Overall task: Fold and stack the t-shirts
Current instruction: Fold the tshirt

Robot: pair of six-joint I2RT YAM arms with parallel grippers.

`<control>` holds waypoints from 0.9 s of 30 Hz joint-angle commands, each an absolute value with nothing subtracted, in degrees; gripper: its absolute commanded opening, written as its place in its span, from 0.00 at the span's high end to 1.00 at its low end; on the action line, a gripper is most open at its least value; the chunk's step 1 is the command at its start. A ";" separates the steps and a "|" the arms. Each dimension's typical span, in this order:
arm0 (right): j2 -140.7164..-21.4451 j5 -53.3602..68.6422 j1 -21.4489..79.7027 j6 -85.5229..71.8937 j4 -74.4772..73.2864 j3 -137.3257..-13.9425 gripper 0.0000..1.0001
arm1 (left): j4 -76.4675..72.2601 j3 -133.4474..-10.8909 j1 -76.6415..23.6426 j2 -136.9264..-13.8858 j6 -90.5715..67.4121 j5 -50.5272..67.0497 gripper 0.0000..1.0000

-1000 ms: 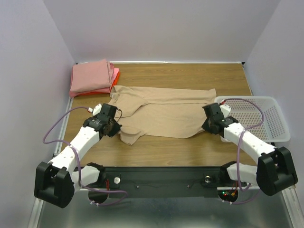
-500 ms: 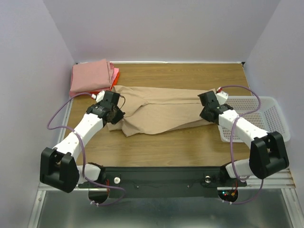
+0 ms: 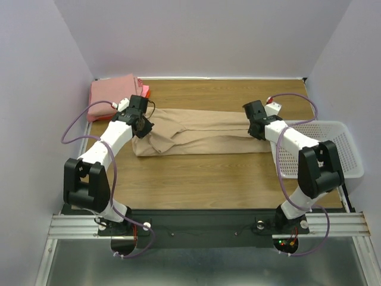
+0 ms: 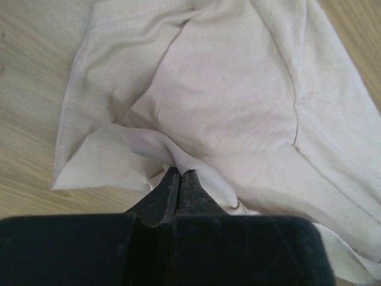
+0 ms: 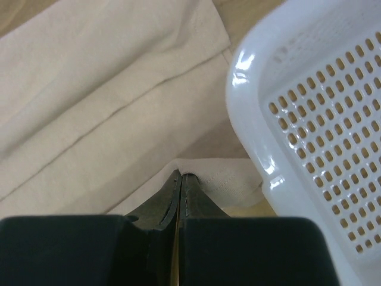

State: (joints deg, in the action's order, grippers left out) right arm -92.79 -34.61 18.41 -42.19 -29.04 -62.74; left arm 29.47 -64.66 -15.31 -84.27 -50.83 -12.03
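Item 1, tan t-shirt [image 3: 202,138]: lying across the middle of the table [image 3: 208,179] as a long band running from 9 to 3 o'clock. One second ago it was spread much wider toward 6 o'clock; its near edge is now sitting further toward 12 o'clock, doubled over the rest. In the left wrist view the cloth [image 4: 238,95] is bunching in loose folds; in the right wrist view it [image 5: 101,101] is lying flatter, with long creases.

Item 2, left gripper [image 3: 141,126]: fingers pressed together, pinching a fold of the tan t-shirt at its 9 o'clock end [image 4: 180,174]. It is standing further toward 12 o'clock than a second ago.

Item 3, right gripper [image 3: 257,128]: fingers pressed together on a hemmed corner of the same shirt at its 3 o'clock end [image 5: 180,176]. It too is standing further toward 12 o'clock than before.

Item 4, salmon-pink t-shirt [image 3: 110,95]: lying folded at the 10 o'clock corner of the table, place unchanged. An orange-red t-shirt [image 3: 144,91] is showing under it at its 3 o'clock edge.

Item 5, white mesh basket [image 3: 333,149]: sitting at 3 o'clock, its rim [image 5: 250,119] just beside the shirt corner held by the right gripper.
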 commanded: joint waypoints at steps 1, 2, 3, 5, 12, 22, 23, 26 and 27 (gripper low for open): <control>-94.65 -37.53 17.23 -41.22 -27.42 -66.71 1.00 | 28.39 -69.52 -13.10 -87.00 -48.78 -14.06 1.00; -95.70 -37.27 16.70 -41.13 -27.51 -67.32 0.99 | 28.39 -70.83 -12.83 -88.93 -48.52 -13.80 1.00; -96.23 -37.09 16.53 -41.05 -27.51 -67.59 1.00 | 28.48 -71.45 -12.40 -89.82 -48.34 -13.62 1.00; -97.20 -37.09 16.17 -40.96 -27.42 -68.37 1.00 | 27.69 -73.20 -11.87 -92.44 -47.64 -13.10 1.00; -103.35 -37.26 14.50 -39.12 -27.42 -72.76 0.95 | 26.90 -79.35 -10.81 -99.48 -46.67 -14.06 1.00; -104.33 -31.66 14.41 -31.83 -26.37 -77.70 0.28 | 27.16 -84.03 -10.63 -102.14 -43.42 -12.04 0.05; -103.89 -28.07 14.41 -31.12 -25.58 -77.17 0.13 | 26.81 -83.33 -10.90 -101.17 -43.16 -12.13 0.05; -101.61 -20.24 14.50 -28.75 -23.65 -75.77 0.00 | 24.97 -78.94 -13.17 -96.87 -42.28 -11.26 0.05; -100.30 -14.73 14.76 -28.48 -22.77 -74.20 0.00 | 23.92 -76.32 -13.88 -94.94 -42.19 -10.64 0.05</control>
State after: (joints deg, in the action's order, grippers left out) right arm -105.38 -27.20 14.68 -32.23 -27.42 -75.68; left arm 26.02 -80.55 -11.25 -102.96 -44.29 -11.94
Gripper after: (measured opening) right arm 0.993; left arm 0.952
